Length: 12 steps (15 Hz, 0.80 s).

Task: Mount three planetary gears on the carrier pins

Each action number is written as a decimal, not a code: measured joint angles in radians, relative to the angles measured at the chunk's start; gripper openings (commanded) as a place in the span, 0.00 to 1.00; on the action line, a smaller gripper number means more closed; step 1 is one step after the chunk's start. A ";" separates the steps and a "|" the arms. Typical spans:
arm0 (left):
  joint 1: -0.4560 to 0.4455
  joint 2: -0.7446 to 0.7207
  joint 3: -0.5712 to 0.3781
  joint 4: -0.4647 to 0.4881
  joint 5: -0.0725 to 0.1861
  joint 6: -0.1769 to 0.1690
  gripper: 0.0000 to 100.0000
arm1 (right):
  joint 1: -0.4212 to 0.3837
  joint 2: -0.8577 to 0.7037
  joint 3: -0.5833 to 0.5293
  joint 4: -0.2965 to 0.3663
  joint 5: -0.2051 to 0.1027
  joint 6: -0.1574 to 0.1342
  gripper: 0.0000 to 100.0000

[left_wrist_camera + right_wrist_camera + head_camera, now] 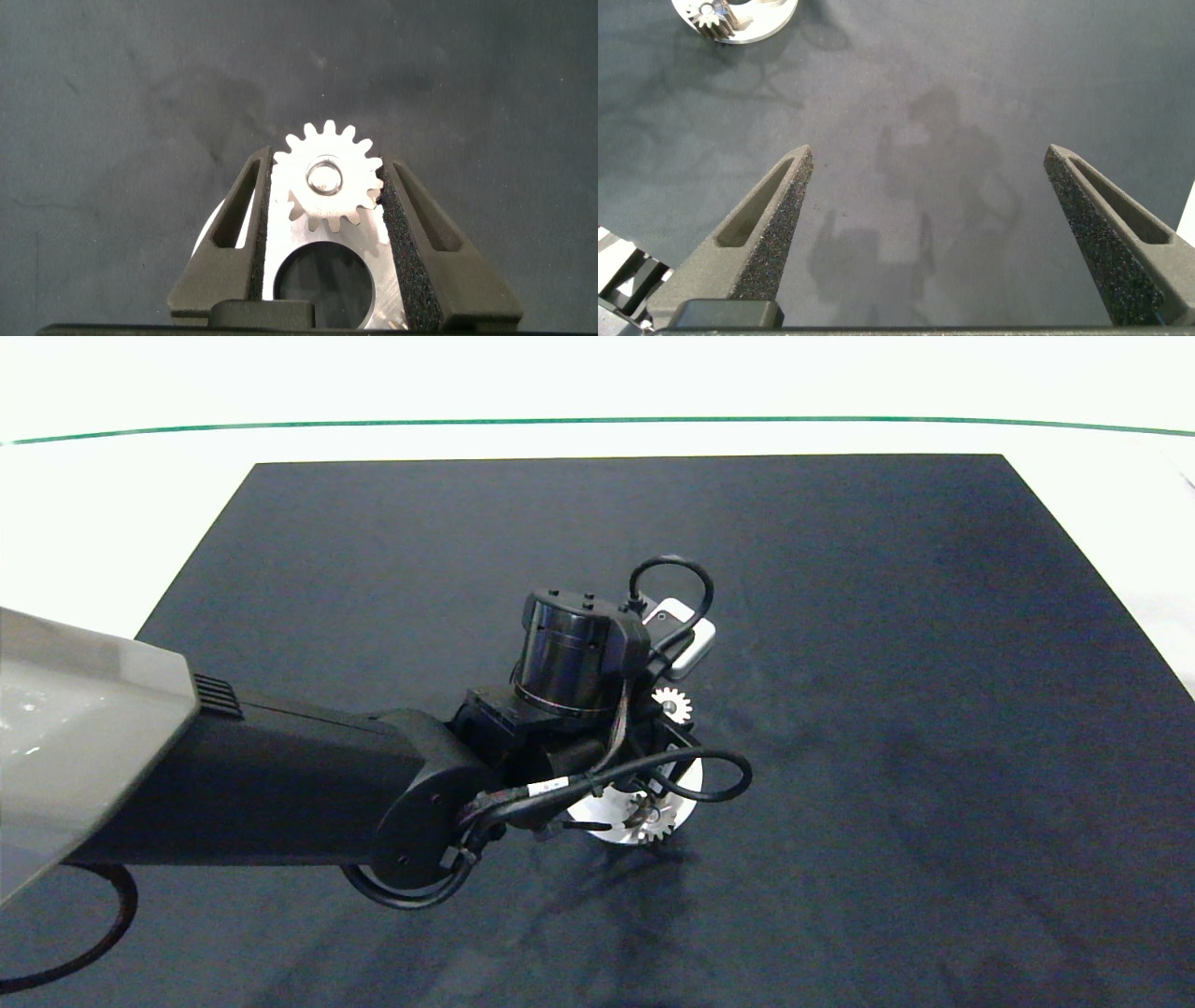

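Over the half-hidden white disc (686, 803), the left end effector (327, 201) pinches a gear (329, 187).

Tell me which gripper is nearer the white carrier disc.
Left. The left gripper is right over the white carrier disc, its fingers flanking a planetary gear. The right gripper hangs open over bare mat, well off to the side of the disc.

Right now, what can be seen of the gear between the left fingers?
The gear is small, silvery metal with pointed teeth all round and a round centre hole, in which a pin end shows. It lies flat over the white disc, above the disc's large hole. The left gripper has a foam-padded finger close on each side of it; whether the pads actually touch the teeth is unclear.
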 measured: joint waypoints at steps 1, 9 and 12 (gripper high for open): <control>-0.001 0.000 0.000 0.000 0.000 0.000 0.10 | 0.000 0.000 0.000 0.000 0.000 0.000 1.00; -0.001 0.009 -0.001 -0.001 0.000 0.001 0.10 | 0.000 0.000 -0.001 0.000 0.000 0.000 1.00; 0.000 0.010 -0.001 -0.001 0.000 0.000 0.10 | 0.000 0.000 -0.001 0.000 0.000 0.000 1.00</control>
